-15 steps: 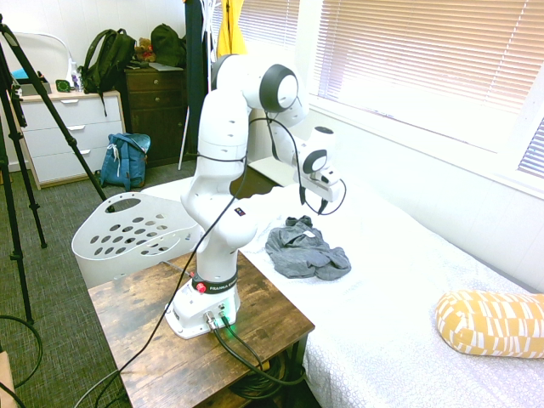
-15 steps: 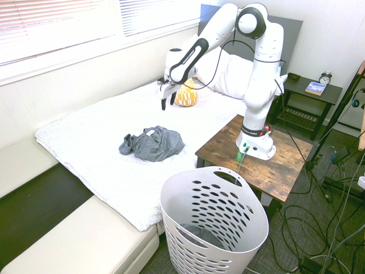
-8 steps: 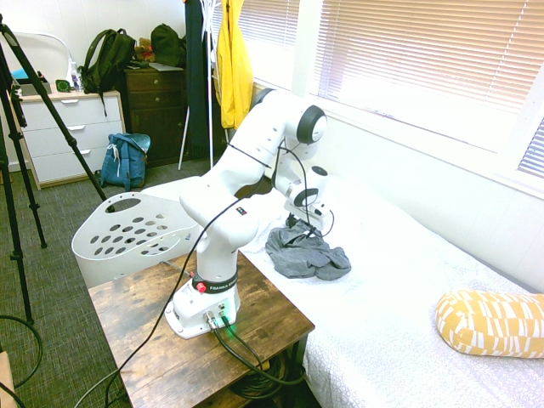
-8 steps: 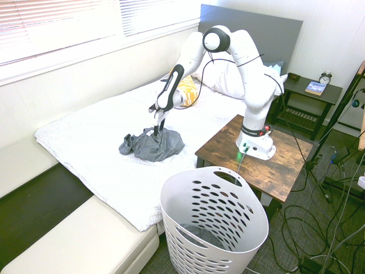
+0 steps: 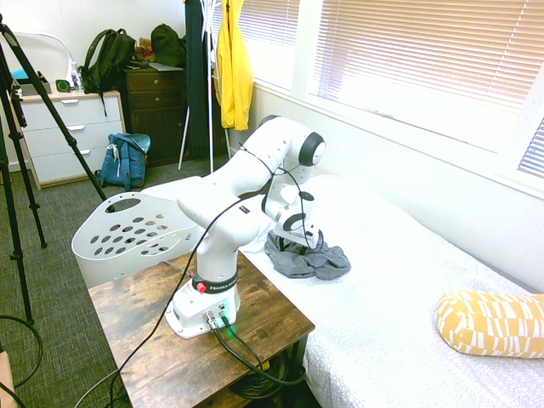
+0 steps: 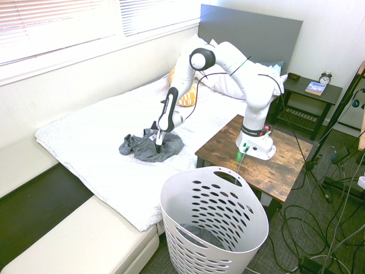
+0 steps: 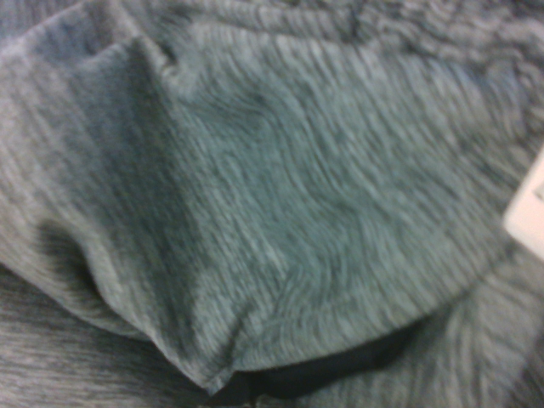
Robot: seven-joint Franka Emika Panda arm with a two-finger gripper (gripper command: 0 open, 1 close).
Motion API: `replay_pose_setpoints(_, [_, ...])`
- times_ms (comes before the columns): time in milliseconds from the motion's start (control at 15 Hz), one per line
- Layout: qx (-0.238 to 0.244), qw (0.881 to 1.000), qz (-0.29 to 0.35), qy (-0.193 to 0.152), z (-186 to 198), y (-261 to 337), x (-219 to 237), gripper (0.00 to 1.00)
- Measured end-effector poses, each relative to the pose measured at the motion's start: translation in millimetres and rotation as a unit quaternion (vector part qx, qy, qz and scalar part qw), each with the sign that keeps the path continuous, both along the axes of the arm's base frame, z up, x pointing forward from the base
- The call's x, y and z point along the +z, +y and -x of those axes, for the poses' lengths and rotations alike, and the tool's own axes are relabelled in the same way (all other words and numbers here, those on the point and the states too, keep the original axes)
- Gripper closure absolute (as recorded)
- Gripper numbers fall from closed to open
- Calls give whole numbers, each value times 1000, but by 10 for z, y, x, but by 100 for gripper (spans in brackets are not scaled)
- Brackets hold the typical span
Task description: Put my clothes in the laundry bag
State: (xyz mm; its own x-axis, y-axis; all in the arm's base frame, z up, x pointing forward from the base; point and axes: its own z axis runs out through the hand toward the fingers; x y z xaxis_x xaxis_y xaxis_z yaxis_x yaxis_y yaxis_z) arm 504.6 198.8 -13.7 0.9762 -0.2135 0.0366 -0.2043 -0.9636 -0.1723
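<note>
Grey clothes (image 6: 151, 146) lie crumpled on the bed (image 6: 102, 142). The gripper (image 6: 157, 144) has dropped right onto them, fingers wide, holding nothing. The laundry bag (image 6: 214, 225) waits nearby.

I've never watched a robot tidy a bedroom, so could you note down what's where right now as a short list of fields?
clothes: crumpled dark grey fabric garment lying on the white bed
gripper: white arm's two-finger gripper pointing down into the garment, jaws open, nothing lifted yet
laundry bag: large white plastic basket with oval holes on the floor beside the bed, away from the garment
other: yellow patterned pillow further along the bed
</note>
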Motion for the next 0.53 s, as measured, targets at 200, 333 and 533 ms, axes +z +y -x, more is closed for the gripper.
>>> replay_pose_setpoints(200, [8, 1000, 9, -3, -7, 59, -88, 100])
replay_pose_setpoints(333, [8, 1000, 13, -3, -10, 31, -122, 100])
replay_pose_setpoints(533, [15, 999, 29, -5, 9, 45, -177, 100])
